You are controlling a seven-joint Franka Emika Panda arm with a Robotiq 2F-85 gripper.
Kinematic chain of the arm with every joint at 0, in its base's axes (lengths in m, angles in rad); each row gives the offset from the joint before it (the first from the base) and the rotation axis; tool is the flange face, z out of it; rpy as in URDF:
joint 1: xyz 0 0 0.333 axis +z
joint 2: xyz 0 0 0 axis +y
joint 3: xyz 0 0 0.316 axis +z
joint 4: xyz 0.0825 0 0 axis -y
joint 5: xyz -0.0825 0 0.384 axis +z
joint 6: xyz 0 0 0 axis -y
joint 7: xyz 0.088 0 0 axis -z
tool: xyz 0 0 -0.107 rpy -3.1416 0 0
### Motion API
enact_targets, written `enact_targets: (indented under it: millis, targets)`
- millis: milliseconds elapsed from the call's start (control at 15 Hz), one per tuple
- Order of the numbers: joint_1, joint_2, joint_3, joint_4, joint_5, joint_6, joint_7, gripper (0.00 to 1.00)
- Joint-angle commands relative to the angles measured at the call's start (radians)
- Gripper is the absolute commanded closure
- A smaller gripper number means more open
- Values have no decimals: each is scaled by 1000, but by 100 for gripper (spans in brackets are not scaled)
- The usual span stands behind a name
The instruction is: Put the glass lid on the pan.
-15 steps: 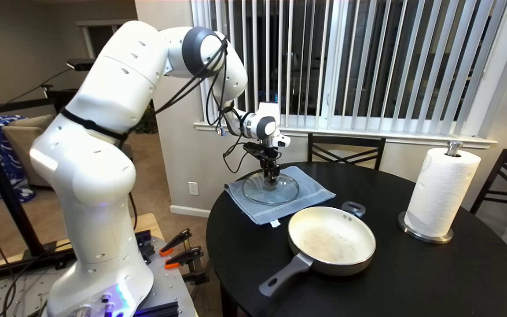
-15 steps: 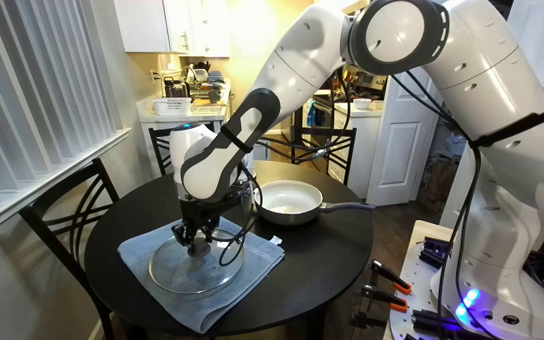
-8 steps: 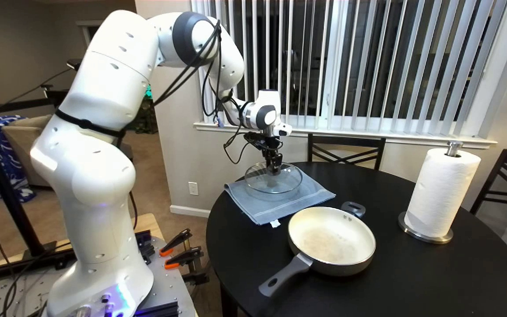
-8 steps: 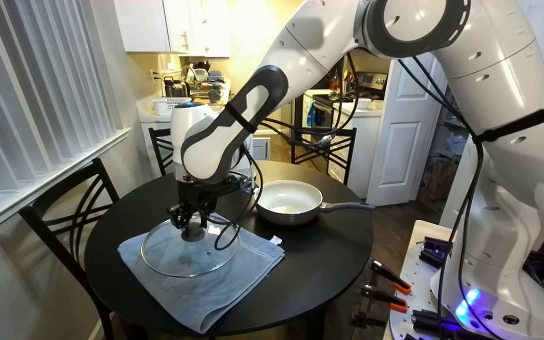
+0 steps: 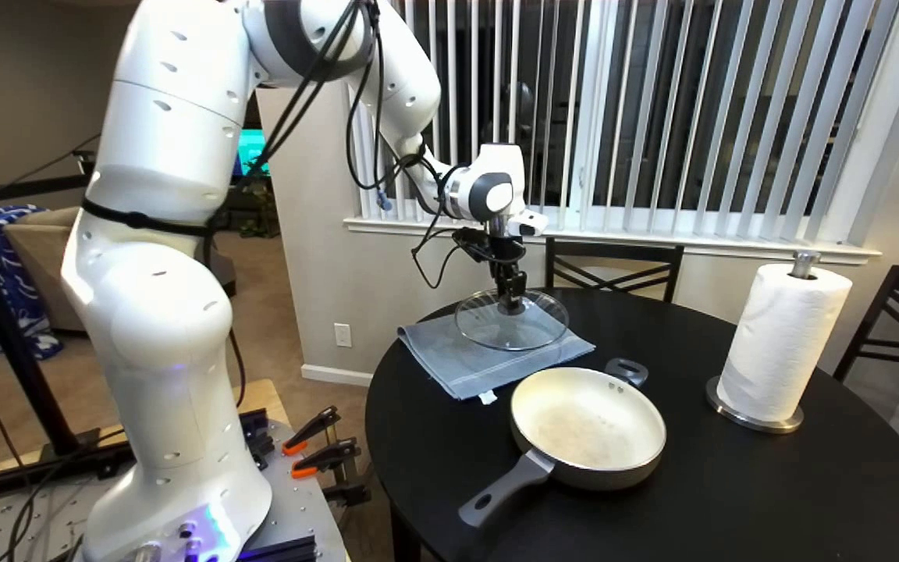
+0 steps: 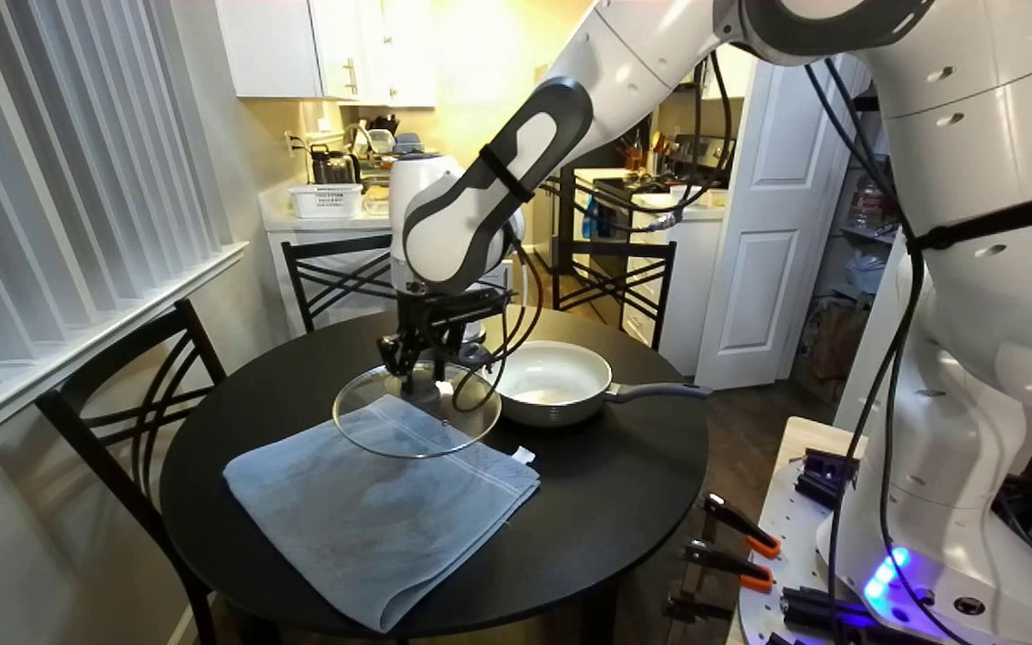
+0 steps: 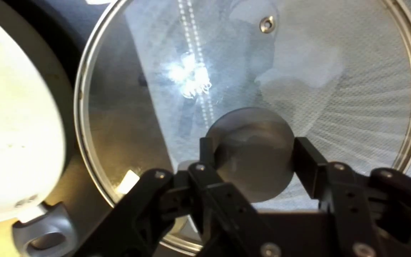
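The gripper clamps the dark knob of the glass lid, a finger pressed against each side. The lid hangs roughly level in the air, above the folded blue-grey cloth on the round black table. Compared with a second ago, when it appears to rest on the cloth, it is higher and has travelled toward the frying pan; most of that sideways shift comes within the last half second, and more of the cloth lies clear of the lid. Through the glass, the wrist view shows the cloth's stitched hem and, past the edge, a dark strip of table, with the lid's metal rim just beside the pan's outer wall. Their difference in height cannot be told. The pan keeps its place, cream-white inside uncovered, long handle toward the robot's base. The cloth and the paper towel roll are unmoved. The robot arm stands higher, its upper joint cut by the top edge of both exterior views, and a bright teal patch shows more fully behind it.
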Motion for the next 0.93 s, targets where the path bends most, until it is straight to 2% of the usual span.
enact_targets:
  millis: [0,467,867]
  targets:
    - [-75,-171,-21,-155,21,13,5,68]
    - [-207,-283,-74,-292,12,0,13,68]
    - [-282,-274,-98,-343,65,-4,20,68]
